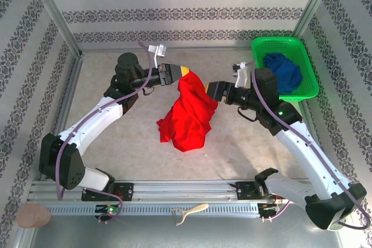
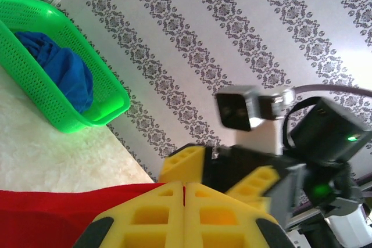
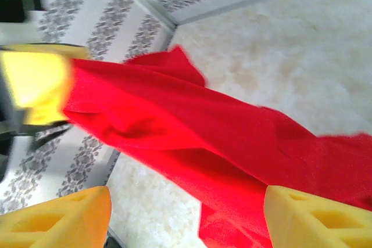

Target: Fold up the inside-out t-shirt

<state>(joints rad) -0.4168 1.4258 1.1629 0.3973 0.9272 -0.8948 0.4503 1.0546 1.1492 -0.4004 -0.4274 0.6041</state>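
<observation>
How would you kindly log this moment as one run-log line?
left gripper: shut on t-shirt, one end raised | right gripper: open beside it | fold: not yet done

Left tool (image 1: pixel 185 71) clamped, right tool (image 1: pixel 207 89) spread

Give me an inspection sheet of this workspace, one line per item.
Surface: beige table, bare around the cloth.
Job's things: red t-shirt, bunched, its upper end lifted, its lower end resting on the table.
Clutter: green basket at the far right, holding a blue garment; pinkish lump and pale strip by the near rail.
Grippers: left gripper, jaws shut on the red t-shirt's upper end; right gripper, jaws open, facing the cloth, not gripping it.
Cables: a purplish cable runs along each arm; no snag seen.
Surroundings: patterned wall panels in a metal frame.
</observation>
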